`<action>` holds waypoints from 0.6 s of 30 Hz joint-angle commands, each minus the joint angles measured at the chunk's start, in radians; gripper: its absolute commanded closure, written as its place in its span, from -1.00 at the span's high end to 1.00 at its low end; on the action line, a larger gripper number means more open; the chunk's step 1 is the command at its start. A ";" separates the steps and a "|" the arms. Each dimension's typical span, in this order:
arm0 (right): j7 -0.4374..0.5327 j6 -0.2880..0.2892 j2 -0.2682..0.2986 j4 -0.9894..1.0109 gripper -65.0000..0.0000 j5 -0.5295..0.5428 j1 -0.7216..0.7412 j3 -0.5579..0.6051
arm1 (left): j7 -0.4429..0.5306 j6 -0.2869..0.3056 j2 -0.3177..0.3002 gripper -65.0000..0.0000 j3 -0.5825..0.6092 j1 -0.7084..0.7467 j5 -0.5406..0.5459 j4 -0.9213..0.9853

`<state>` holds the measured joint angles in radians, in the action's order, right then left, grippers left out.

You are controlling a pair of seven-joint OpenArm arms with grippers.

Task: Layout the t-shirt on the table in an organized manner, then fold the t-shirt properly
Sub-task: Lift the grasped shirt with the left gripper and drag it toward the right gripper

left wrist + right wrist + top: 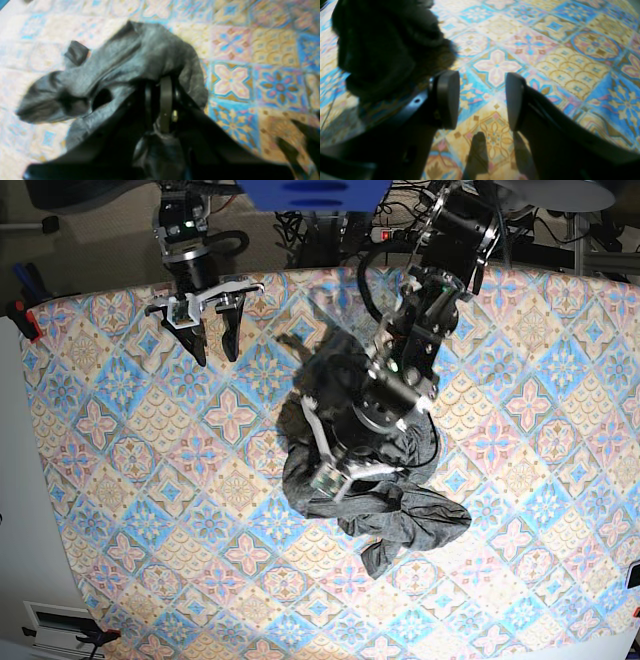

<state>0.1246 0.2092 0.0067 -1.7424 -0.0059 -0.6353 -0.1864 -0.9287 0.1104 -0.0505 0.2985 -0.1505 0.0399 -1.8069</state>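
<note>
The dark grey t-shirt (420,515) lies crumpled in a heap at the middle of the table (120,480), with a bunched part lifted off the patterned cloth. My left gripper (340,478) reaches down over the heap and is shut on a fold of the t-shirt (112,65). In the left wrist view its fingers (165,100) are pressed together with fabric draped around them. My right gripper (212,345) hovers near the far left of the table, well apart from the shirt. It stands open (482,100) with only patterned cloth between its pads (447,100).
A dark blurred mass (382,45) fills the upper left of the right wrist view. Cables and equipment (330,225) sit beyond the far table edge. A red clamp (27,322) grips the left edge.
</note>
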 commanded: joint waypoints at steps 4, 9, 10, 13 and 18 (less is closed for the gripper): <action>0.030 -0.001 0.003 -0.014 -0.12 0.007 -0.001 -0.002 | -0.037 0.005 -0.030 -1.00 -0.104 0.064 -0.002 -0.248; 0.030 -0.001 0.003 -0.012 -0.12 0.007 0.001 0.001 | -0.039 0.007 -0.078 -1.00 -0.106 0.102 -0.005 -0.230; 0.030 -0.001 0.003 -0.011 -0.12 0.007 0.009 0.001 | -0.039 0.007 -0.079 -1.00 -0.104 0.105 -0.001 -0.232; 0.030 -0.001 0.003 -0.009 -0.12 0.007 0.030 0.001 | -0.039 0.007 -0.075 -1.00 -0.104 0.107 0.001 -0.264; 0.030 -0.001 0.003 -0.006 -0.12 0.007 0.032 0.003 | -0.040 0.010 -0.035 -1.00 -0.097 0.087 0.001 -0.258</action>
<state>0.1192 0.2020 0.0055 -1.7302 -0.0055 -0.6014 -0.1841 -0.9890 0.1204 -0.0910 0.1986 -0.0444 0.0372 -2.0483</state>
